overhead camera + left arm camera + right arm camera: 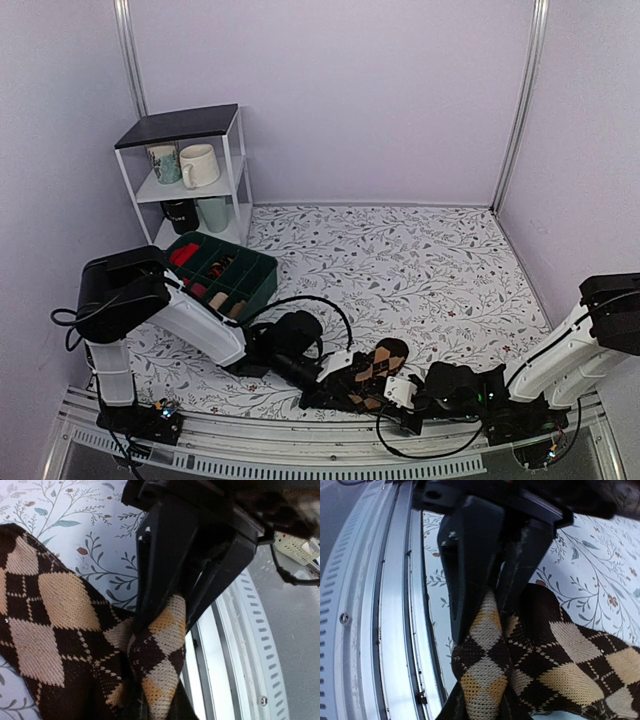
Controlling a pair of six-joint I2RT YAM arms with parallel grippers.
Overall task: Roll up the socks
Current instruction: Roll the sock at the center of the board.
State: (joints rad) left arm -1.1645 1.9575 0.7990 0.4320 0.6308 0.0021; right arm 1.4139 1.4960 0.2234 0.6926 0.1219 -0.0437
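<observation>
Near the front edge of the table (430, 260), between the two arms, lie the socks (386, 357), dark brown with tan and orange diamonds; they rest on the flowered cloth, one rounded end pointing away from the bases, the other end bunched under the two wrists. Coming in from the left, the left gripper (348, 385) is low over that bunched end; in its wrist view the left gripper (172, 611) is clamped on a raised fold of the socks (60, 620), the knit pinched between the black fingers (155, 570) and hanging out below them; the rest of the fabric spreads flat to the left on the cloth. Reaching from the right, the right gripper (382, 396) meets the same end; in its own view the right gripper (490, 611) has its fingers (470, 555) closed on a fold of the socks (560, 665), the cloth squeezed up between them. Both wrists sit just beside the metal rail (390, 605) that runs along the table's edge. Well apart, at the back left, a green bin (262, 288) with compartments holds rolled socks (183, 254), red among them; behind it stands a white shelf (180, 125) with mugs (198, 165).
</observation>
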